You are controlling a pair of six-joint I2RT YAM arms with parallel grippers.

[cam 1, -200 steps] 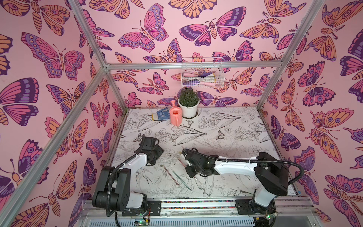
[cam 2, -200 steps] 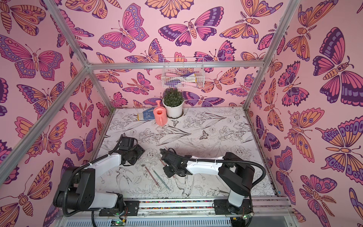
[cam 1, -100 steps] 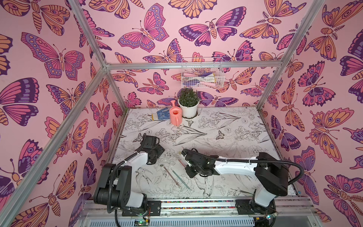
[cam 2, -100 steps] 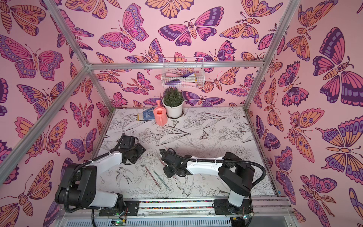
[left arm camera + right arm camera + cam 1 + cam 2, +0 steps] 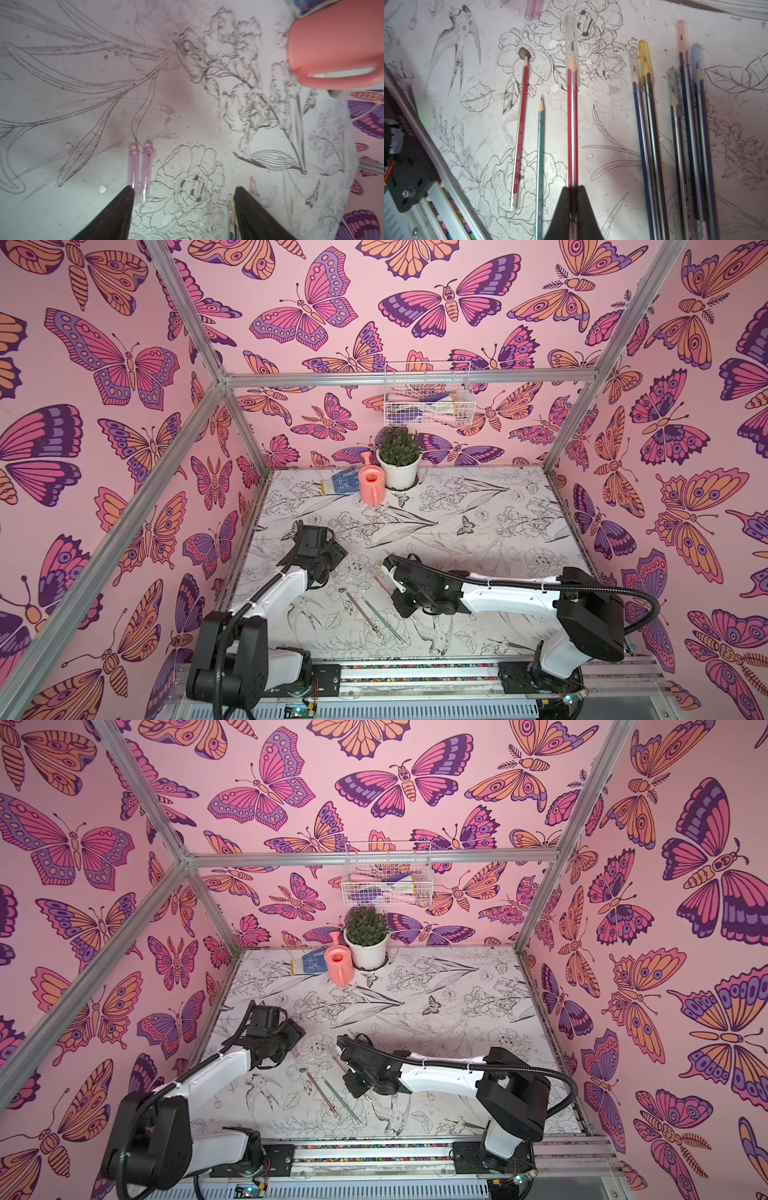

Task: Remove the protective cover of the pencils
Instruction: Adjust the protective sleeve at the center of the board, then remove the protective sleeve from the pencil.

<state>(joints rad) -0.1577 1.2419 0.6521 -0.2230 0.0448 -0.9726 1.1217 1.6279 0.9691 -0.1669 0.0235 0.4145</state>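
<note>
**Cover-removal grip.** Your right gripper (image 5: 573, 188) is clamped on a red pencil (image 5: 572, 124). It points the pencil's clear cover (image 5: 572, 41) toward your left gripper (image 5: 184, 191), whose jaws stand apart, probably ready to pull. Two pink covers (image 5: 141, 170) lie loose on the table (image 5: 62, 124) by the left jaws. Bare pencils (image 5: 520, 133) flank the held one on one side and capped dark pencils (image 5: 642, 145) on the other. The watering can (image 5: 332, 52) stands well apart, so nothing appears to obstruct you.

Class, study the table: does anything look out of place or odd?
Two empty pink caps lie loose on the table, on no pencil. A red pencil and a green pencil lie bare-tipped while others wear caps.
</note>
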